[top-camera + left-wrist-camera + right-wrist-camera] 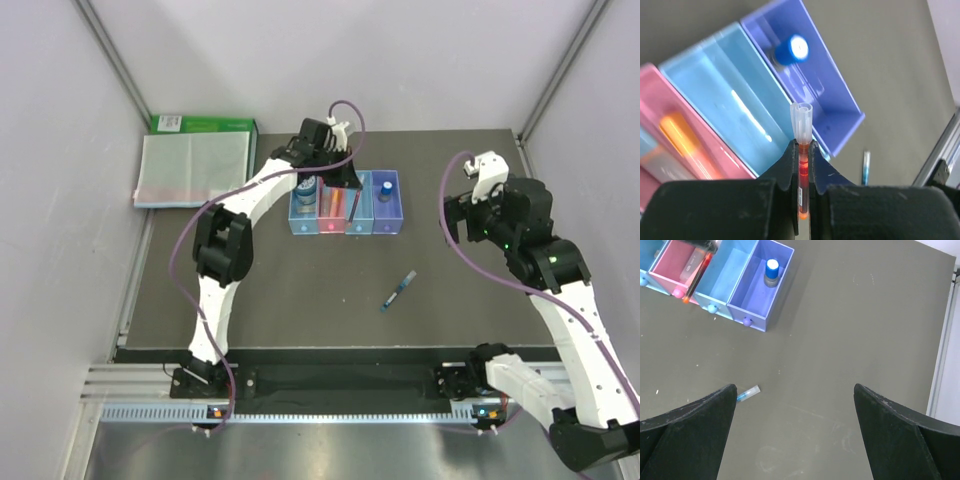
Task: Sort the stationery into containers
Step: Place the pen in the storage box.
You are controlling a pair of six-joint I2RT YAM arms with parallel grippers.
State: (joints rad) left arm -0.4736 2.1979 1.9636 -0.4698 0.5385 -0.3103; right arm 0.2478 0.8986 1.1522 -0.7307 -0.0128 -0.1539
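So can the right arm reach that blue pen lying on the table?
Probably yes. The blue pen lies alone on bare table, the right hand is open nearby, and the left arm is away over the bins.

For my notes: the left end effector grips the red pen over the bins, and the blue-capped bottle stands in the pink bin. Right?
No: the blue-capped bottle stands in the purple-blue bin, as the right wrist view shows. The left end effector does grip the red pen over the bins.
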